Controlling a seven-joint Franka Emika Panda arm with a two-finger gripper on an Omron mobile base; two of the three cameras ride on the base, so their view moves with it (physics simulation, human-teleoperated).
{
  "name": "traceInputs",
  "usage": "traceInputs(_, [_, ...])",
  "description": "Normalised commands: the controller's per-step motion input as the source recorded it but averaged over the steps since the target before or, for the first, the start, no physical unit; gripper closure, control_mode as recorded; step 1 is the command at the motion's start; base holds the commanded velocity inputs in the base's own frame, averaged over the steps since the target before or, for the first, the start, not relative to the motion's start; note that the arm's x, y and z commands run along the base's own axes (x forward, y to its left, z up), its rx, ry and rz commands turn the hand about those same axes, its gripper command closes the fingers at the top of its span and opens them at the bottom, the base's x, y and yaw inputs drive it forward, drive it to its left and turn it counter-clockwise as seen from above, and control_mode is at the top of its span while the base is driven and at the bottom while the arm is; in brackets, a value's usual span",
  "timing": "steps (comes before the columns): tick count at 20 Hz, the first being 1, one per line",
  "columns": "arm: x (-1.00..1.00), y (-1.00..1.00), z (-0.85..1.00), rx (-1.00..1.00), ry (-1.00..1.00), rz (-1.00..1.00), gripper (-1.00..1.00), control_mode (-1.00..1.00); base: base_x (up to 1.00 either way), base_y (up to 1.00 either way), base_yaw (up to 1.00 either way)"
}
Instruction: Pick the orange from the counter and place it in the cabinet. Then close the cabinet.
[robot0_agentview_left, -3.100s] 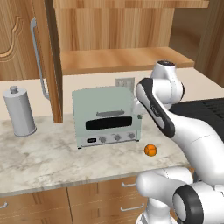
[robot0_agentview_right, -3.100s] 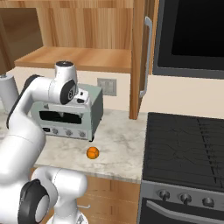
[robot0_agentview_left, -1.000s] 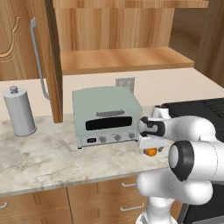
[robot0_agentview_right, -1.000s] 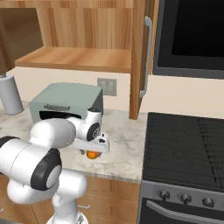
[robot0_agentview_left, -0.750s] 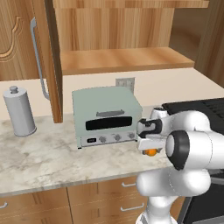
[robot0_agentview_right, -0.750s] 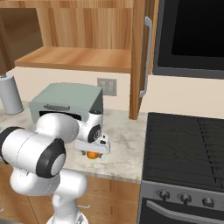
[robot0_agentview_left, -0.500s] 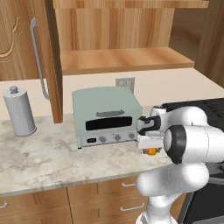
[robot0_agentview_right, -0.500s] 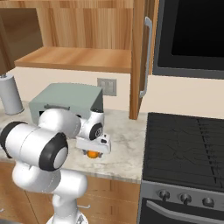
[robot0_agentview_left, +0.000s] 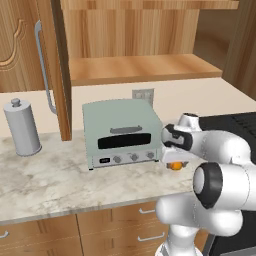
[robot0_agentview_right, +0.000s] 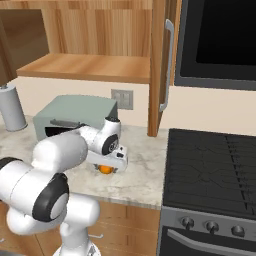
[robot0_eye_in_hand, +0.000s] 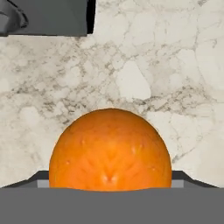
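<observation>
— Where is the small round bright-orange fruit (robot0_eye_in_hand: 110, 149)?

— Just above the beige marbled stone counter (robot0_agentview_left: 60, 175), just right of the pale green toaster oven (robot0_agentview_left: 121, 133), held in the white arm's two-finger gripper (robot0_agentview_right: 107, 166).

— Jaws clamped on it?

— Yes (fingertips closed around the orange).
</observation>
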Motion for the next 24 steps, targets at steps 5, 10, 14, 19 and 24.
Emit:
traceInputs(5, [-0.04, 0.03, 1.00, -0.01, -0.22, 0.05, 1.00, -1.00, 0.00, 0.00, 0.00])
traceInputs(10, [0.01, 0.00, 1.00, -0.01, -0.13, 0.04, 1.00, -1.00, 0.00, 0.00, 0.00])
traceInputs(14, [0.05, 0.00, 1.00, -0.02, -0.08, 0.00, 1.00, -1.00, 0.00, 0.00, 0.00])
traceInputs(19, [0.37, 0.00, 1.00, -0.03, -0.09, 0.00, 1.00, -1.00, 0.00, 0.00, 0.00])
traceInputs(24, [0.46, 0.01, 1.00, -0.04, -0.34, 0.00, 1.00, -1.00, 0.00, 0.00, 0.00])
